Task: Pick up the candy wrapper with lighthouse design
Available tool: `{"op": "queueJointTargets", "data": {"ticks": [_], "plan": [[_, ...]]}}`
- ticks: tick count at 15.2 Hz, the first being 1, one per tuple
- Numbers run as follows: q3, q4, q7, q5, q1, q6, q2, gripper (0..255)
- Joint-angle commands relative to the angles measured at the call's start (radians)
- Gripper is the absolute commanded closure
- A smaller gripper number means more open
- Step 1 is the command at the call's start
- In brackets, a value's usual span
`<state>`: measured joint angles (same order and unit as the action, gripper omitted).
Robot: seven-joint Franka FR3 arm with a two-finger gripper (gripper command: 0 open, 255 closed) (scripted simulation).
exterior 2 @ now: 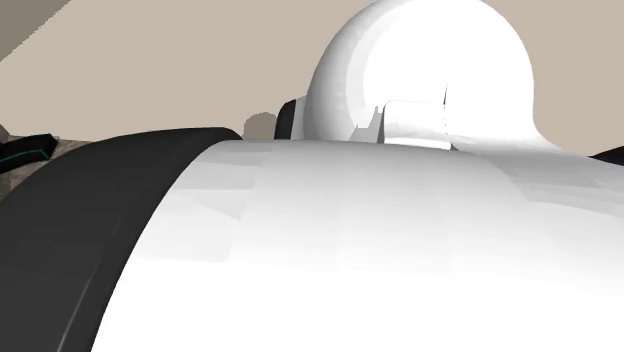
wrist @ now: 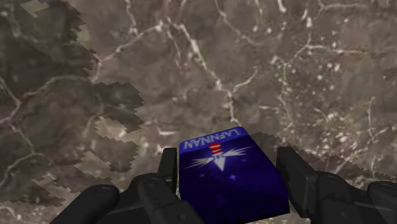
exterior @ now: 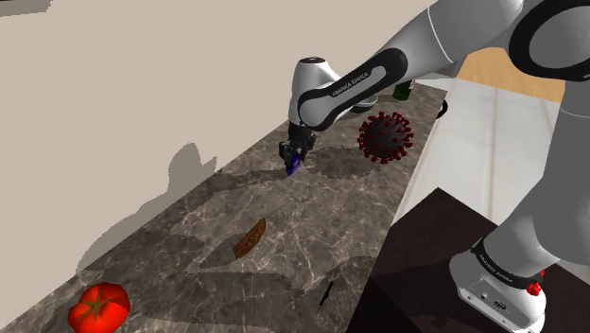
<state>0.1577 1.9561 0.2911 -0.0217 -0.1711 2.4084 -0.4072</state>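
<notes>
While your black pincer (wrist: 227, 159) pinches the blue, rectangular lighthouse-print candy wrapper (wrist: 229, 177) at the wrist view's lower centre, a hold by the fingertips alone could let it slip.

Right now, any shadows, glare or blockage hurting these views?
Shoulder view: soft shadows streak the marble counter and wall. Second exterior view: the white arm looms against the lens, glaring. Wrist view: jagged shadow edges beside the blue candy wrapper in the claw.
</notes>
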Motion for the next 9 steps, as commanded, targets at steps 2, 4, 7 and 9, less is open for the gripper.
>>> {"op": "queueJointTargets", "data": {"ticks": [2, 4, 7, 9], "plan": [[0.001, 0.000, 0.000, 0.000, -0.001, 0.000, -0.002, 255], [0.002, -0.001, 0.000, -0.002, 0.000, -0.011, 0.009, 255], [0.004, -0.008, 0.000, -0.005, 0.001, -0.044, 0.034, 255], [0.005, -0.014, -0.001, -0.008, 0.003, -0.066, 0.050, 255]]}}
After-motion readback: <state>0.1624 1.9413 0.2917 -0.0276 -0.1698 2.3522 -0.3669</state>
